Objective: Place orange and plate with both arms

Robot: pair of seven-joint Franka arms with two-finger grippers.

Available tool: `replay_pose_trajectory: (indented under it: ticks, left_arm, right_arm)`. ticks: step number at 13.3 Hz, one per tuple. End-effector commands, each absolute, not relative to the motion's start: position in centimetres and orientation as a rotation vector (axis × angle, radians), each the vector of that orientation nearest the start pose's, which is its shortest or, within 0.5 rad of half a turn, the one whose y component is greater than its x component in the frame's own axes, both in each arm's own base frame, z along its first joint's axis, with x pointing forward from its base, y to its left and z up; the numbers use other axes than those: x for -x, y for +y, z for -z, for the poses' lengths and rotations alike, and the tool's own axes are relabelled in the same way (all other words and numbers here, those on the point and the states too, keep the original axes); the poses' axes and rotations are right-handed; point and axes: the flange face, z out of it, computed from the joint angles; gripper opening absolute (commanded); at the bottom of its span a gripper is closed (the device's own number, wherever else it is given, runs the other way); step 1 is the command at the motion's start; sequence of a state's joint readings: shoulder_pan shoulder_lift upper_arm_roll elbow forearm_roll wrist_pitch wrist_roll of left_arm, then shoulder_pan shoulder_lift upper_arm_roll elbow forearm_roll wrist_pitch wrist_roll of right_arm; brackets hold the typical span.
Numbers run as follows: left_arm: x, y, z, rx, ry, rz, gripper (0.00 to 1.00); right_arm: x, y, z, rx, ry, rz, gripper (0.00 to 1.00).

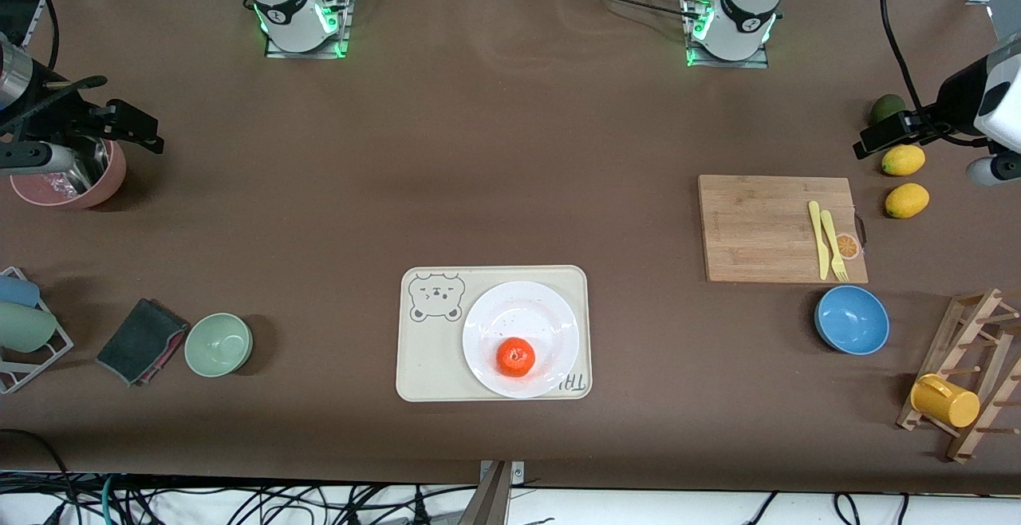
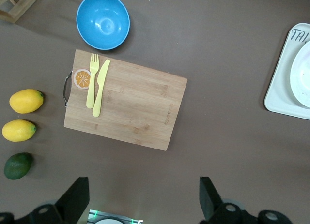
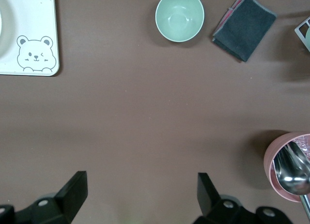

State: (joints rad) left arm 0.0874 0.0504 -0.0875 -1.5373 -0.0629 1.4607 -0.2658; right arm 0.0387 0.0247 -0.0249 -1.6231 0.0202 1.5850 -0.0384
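Note:
The orange lies on the white plate, on its side nearer the front camera. The plate rests on a cream bear-print tray near the table's front edge. My left gripper hangs open and empty in the air over the lemons at the left arm's end; in its wrist view the jaws stand wide apart and the plate's rim shows at the edge. My right gripper hangs open and empty over the pink bowl at the right arm's end, jaws wide apart in its wrist view.
A wooden cutting board carries a yellow knife and fork. A blue bowl, two lemons, an avocado and a rack with a yellow mug are at the left arm's end. A green bowl, dark cloth and pink bowl are at the right arm's end.

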Motion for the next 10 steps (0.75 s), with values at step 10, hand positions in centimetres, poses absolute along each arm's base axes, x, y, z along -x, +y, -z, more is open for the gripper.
replay_pose_trajectory:
  ticks: [10]
  left_arm:
    - [-55.04, -0.10, -61.74, 3.154, -0.410, -0.218, 1.00]
  right_arm:
    - [-55.73, 0.70, -59.19, 3.137, -0.091, -0.072, 1.00]
